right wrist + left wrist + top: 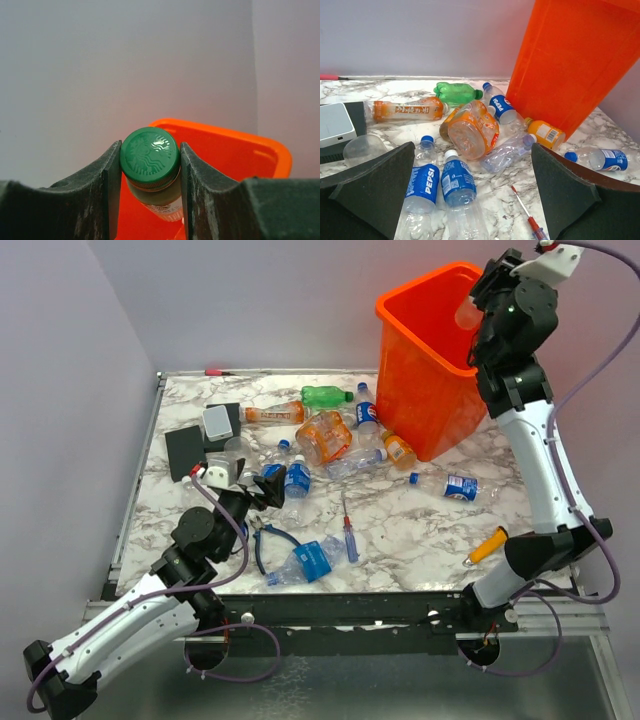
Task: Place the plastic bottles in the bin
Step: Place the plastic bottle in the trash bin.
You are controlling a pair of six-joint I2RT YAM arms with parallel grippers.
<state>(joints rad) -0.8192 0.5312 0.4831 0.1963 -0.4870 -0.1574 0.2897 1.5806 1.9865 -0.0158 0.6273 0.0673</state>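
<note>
The orange bin [425, 370] stands at the back right; it also shows in the left wrist view [575, 55] and the right wrist view [240, 155]. My right gripper [472, 316] is raised over the bin's rim, shut [150, 165] on a green-capped bottle [150, 152] held above the bin's opening. Several bottles lie on the marble table: a green one [327, 396], a crushed orange one [322, 435], Pepsi bottles [297, 478] and one to the right [460, 486]. My left gripper [268, 487] is open and empty [470, 200], high above the table near two blue-labelled bottles [457, 182].
Blue-handled pliers [262, 540] and a blue-and-red screwdriver [348, 530] lie near the front. An orange-handled tool [487, 545] lies front right. A grey box [220, 420] and a black block [185, 450] sit at the left. A crushed blue-labelled bottle [305, 562] lies near the front edge.
</note>
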